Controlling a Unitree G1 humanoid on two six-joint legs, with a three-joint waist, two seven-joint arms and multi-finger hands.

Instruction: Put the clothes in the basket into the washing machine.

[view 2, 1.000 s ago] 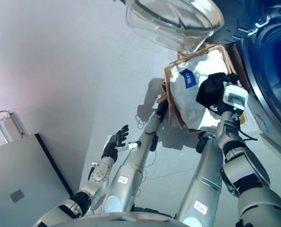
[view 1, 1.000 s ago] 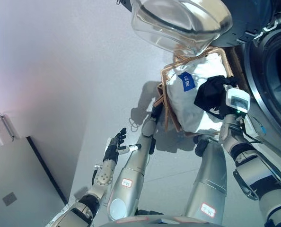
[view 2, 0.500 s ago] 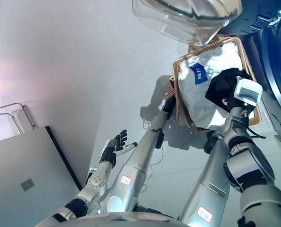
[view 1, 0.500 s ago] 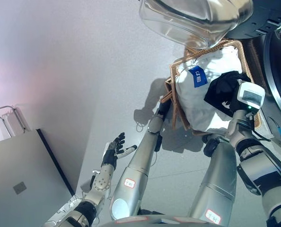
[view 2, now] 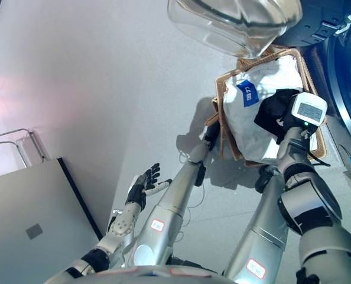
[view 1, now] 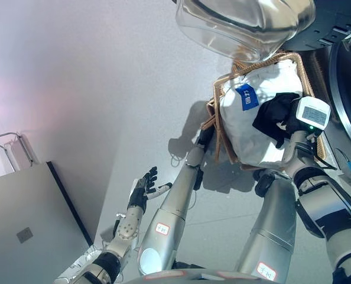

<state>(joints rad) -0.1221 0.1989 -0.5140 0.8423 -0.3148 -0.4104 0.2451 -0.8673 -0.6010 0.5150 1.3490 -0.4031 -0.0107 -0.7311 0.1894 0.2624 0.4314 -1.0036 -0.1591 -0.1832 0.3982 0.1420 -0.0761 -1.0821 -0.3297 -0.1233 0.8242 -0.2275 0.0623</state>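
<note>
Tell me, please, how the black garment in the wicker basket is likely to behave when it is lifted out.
The black garment lies crumpled in folds on the white cloth, so it will probably hang limp and drape. It looks small and thin, so likely light. A trailing end might snag the woven wicker basket rim. The right hand is at it.

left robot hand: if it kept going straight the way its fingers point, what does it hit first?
Probably nothing close. The left robot hand is open, fingers pointing up and away over bare grey floor. The wicker basket lies off to its right, outside that line, though depth is unclear.
</note>
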